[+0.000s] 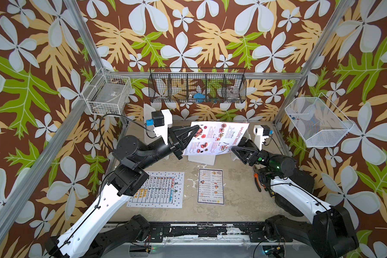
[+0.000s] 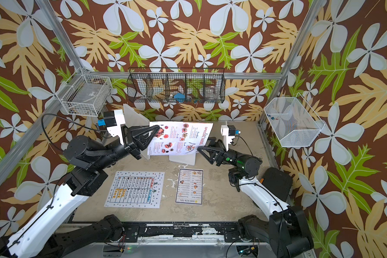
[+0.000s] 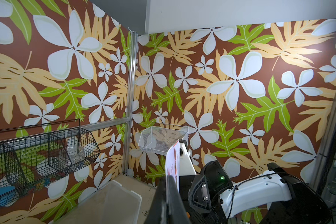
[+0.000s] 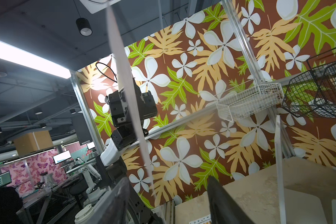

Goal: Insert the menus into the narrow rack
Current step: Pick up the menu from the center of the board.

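Menus sit in two places. The pinkish SPECIAL MENU stands on edge in the air over the white rack at the back of the table, its print turned sideways (title toward the right arm's side). The left gripper is clamped on the sheet's edge on the left arm's side. The left wrist view shows the paper pinched tight between the two fingers. The right gripper sits at the sheet's lower corner on the opposite side with its jaws apart. In the right wrist view the paper runs edge-on through the gap, nearer one finger than the other and not squeezed. The bottom edge has not entered a slot of the rack. The large white menu with the dotted border lies flat on the near part of the table, partly under the left arm. The dark-bordered DIM SUM INN menu lies flat beside it without touching it. Both are in front of the rack.
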Available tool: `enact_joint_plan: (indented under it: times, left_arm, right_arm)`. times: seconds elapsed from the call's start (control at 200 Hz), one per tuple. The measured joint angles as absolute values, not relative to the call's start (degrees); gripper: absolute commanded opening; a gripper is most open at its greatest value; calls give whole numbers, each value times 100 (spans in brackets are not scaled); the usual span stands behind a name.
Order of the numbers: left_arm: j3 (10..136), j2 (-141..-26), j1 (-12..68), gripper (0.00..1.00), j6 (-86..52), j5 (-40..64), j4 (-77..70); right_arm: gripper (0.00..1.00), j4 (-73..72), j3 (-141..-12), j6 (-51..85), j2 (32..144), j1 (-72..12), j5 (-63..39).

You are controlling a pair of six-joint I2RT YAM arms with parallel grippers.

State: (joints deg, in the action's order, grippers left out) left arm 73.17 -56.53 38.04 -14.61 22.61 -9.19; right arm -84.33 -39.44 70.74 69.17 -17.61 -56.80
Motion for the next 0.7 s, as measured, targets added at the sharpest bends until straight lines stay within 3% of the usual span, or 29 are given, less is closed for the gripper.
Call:
enact_joint_plan:
  times: [0.44,0.701]
  left_arm:
    - [7063,-5596,3804,0,-1693,1824,-1094]
    - [6936,-5487,3804,0,-1678,1653,-1026]
  right_arm:
    - [20,-8646,-3948,7303,6862,-1763,-5653]
    - [0,-7334,-4034,6335,6335,-1763,-5621]
